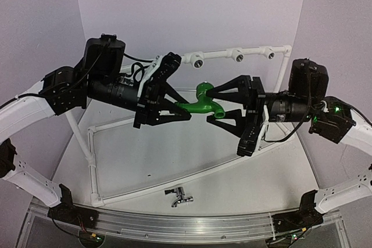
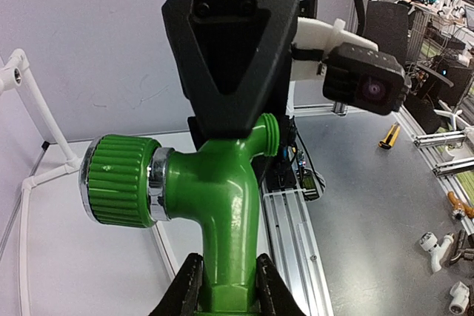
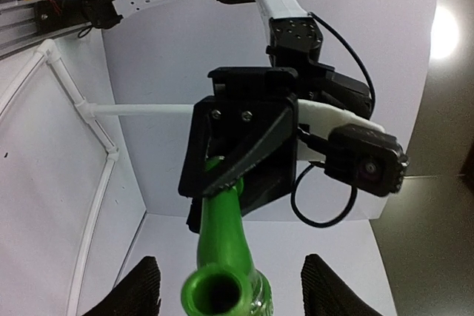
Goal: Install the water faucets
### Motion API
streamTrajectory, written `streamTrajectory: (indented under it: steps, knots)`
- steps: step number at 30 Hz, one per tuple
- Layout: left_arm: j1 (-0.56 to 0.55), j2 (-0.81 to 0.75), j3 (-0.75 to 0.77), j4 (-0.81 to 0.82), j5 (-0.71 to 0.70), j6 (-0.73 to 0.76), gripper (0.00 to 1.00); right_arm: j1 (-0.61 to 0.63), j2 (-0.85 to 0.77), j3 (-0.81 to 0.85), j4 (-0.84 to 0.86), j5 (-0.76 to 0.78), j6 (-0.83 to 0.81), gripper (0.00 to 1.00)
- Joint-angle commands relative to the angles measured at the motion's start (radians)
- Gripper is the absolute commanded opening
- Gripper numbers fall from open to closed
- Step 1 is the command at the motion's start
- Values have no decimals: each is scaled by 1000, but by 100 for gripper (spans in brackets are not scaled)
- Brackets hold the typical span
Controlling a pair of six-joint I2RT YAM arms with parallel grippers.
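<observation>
Left gripper [image 2: 226, 297]: fingers clamped on the stem of the green faucet [image 2: 215, 197], held mid-air above the table [image 1: 145, 161]. Right gripper [image 3: 229, 290]: spread wide, straddling the faucet's open end, apparently not touching. Chrome faucet [image 1: 179, 197] lies on the table near the front rail. Pipe sockets [image 1: 238, 56] are bare, so neither faucet is installed; likely a handover. Both arms reach inward, wrists facing.

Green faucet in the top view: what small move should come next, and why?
Probably close the right gripper on the green faucet. It is open, with a finger on each side of the faucet's free end, while the left gripper is shut on the other end, so a handover looks set up.
</observation>
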Motion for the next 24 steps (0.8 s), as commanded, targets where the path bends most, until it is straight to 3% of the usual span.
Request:
streamTrajectory:
  steps: [1, 10, 24]
  knots:
    - [6, 8, 60, 18, 49, -15, 0, 39, 26, 45, 10, 78, -125, 57]
    - [6, 34, 85, -36, 82, -10, 0, 43, 60, 58, 10, 131, -243, 39]
    - [6, 64, 106, -60, 64, -6, 0, 44, 42, 42, 10, 124, -296, 36]
